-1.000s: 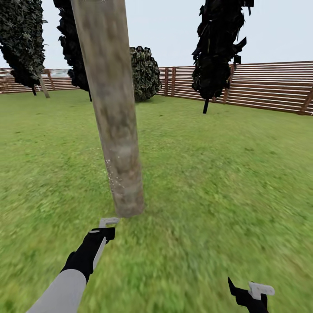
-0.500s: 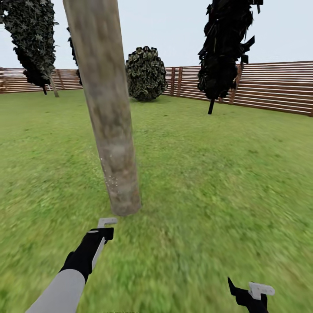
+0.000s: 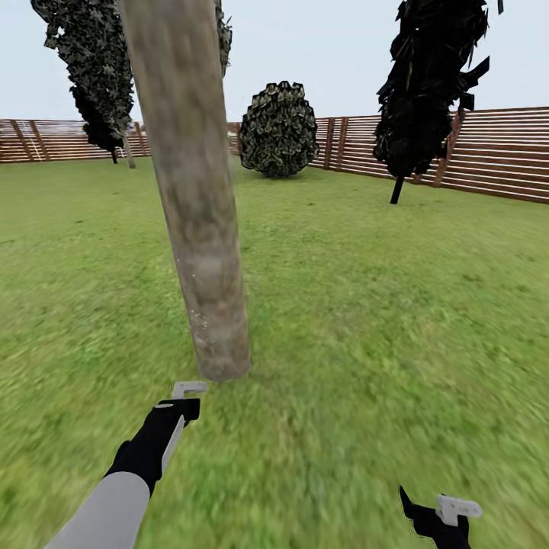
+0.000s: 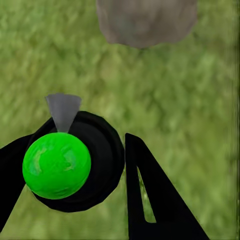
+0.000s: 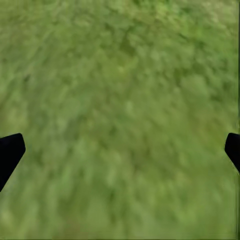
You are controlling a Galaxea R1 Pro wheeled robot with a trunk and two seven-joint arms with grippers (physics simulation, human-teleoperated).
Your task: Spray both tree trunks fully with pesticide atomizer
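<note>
**Sprayer pointing at the nearest trunk**

The left gripper is clenching its jaws around the pesticide atomizer, the bottle's green round end and grey nozzle showing between the black fingers in the left wrist view. The right gripper is hanging low over the grass, jaws spread wide and released. Just ahead of the sprayer, the thick pale tree trunk is rising out of the lawn, pale specks dotting its lower part. Farther off, a round bush, a second leafy tree and a thin black tree are standing before the wooden fence.
</note>
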